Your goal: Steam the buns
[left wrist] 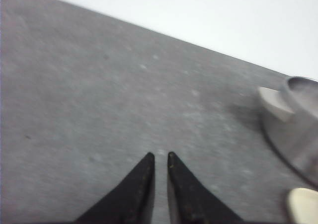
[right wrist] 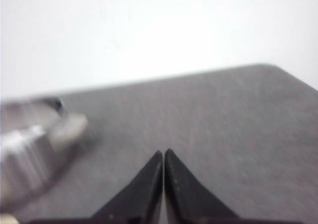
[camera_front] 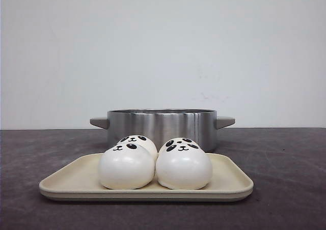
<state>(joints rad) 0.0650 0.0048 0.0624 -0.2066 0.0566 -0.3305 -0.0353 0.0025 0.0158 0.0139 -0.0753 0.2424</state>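
Observation:
Four white panda-faced buns show on a cream tray [camera_front: 71, 181] in the front view: one front left [camera_front: 126, 168], one front right [camera_front: 183, 166], two behind them [camera_front: 140, 141]. Behind the tray stands a steel pot [camera_front: 162, 125] with no lid. Neither arm appears in the front view. My left gripper [left wrist: 159, 155] hovers over bare table with its black fingers a narrow slit apart and nothing between them; the pot [left wrist: 298, 129] lies off to one side of it. My right gripper [right wrist: 163, 152] is shut and empty over bare table, the blurred pot [right wrist: 25, 154] to its side.
The dark grey table [camera_front: 285, 179] extends either side of the tray and pot. The pot's two grey handles [camera_front: 99, 122] [camera_front: 224, 122] stick out sideways. A corner of the tray [left wrist: 303, 204] shows in the left wrist view. A white wall rises behind the table.

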